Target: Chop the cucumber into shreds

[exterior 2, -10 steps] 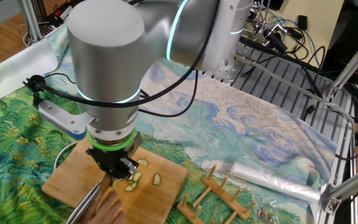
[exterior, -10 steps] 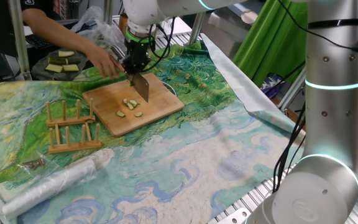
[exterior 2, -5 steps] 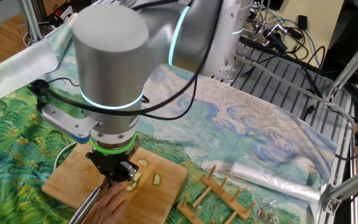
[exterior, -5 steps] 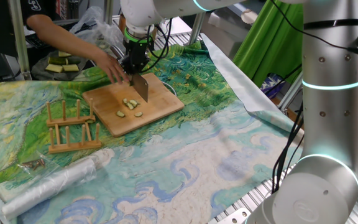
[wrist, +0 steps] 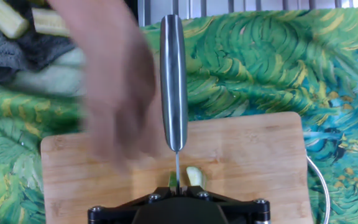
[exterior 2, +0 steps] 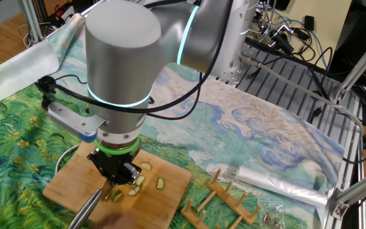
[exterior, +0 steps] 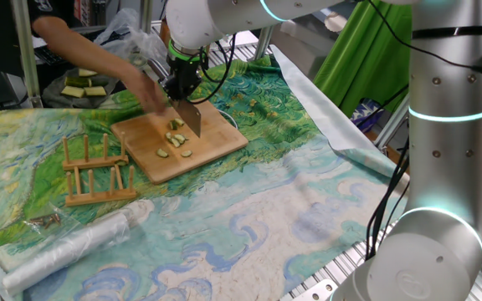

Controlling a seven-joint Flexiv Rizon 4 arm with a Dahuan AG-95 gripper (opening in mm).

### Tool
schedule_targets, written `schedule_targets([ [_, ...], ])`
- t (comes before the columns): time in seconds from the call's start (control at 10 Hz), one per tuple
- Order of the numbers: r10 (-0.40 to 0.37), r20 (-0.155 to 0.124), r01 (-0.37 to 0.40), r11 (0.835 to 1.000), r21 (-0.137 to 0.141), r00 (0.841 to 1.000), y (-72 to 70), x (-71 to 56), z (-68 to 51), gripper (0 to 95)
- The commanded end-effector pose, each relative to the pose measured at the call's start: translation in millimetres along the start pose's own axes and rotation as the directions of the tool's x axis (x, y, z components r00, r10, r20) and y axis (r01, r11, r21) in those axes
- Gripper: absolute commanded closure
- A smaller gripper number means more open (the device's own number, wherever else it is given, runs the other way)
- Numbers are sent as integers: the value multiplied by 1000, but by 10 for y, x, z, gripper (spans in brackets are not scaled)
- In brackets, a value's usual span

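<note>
My gripper (exterior: 182, 84) is shut on a steel knife (wrist: 174, 81) and holds its blade (exterior: 192, 119) edge-down over the wooden board (exterior: 216, 142). The cucumber chunk (exterior: 176, 124) lies on the board right by the blade, and it also shows in the other fixed view (exterior 2: 116, 195). In the hand view a dark green bit (wrist: 171, 180) sits left of the blade edge and a pale slice (wrist: 194, 176) sits right of it. Several shreds (exterior: 174, 139) lie on the board in front of the blade, and they also show in the other fixed view (exterior 2: 161, 184).
A person's hand (exterior: 151, 92), blurred, hovers at the board's back left edge (wrist: 114, 93). A dish with pale slabs (exterior: 82, 84) stands behind it. A wooden rack (exterior: 99, 171) and a plastic roll (exterior: 74, 242) lie left and in front of the board.
The person's hand has pulled back off the cucumber toward the back left. The chunk now lies uncovered beside the blade. The knife has barely moved.
</note>
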State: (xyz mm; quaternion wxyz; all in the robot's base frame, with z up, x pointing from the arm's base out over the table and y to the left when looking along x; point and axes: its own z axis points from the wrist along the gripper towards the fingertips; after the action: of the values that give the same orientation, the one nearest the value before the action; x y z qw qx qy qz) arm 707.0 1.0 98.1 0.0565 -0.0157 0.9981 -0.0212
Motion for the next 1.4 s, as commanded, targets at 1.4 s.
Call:
schedule_targets([
  [1.4,80,-126,-80,997,3,989,841,133,-366,950],
])
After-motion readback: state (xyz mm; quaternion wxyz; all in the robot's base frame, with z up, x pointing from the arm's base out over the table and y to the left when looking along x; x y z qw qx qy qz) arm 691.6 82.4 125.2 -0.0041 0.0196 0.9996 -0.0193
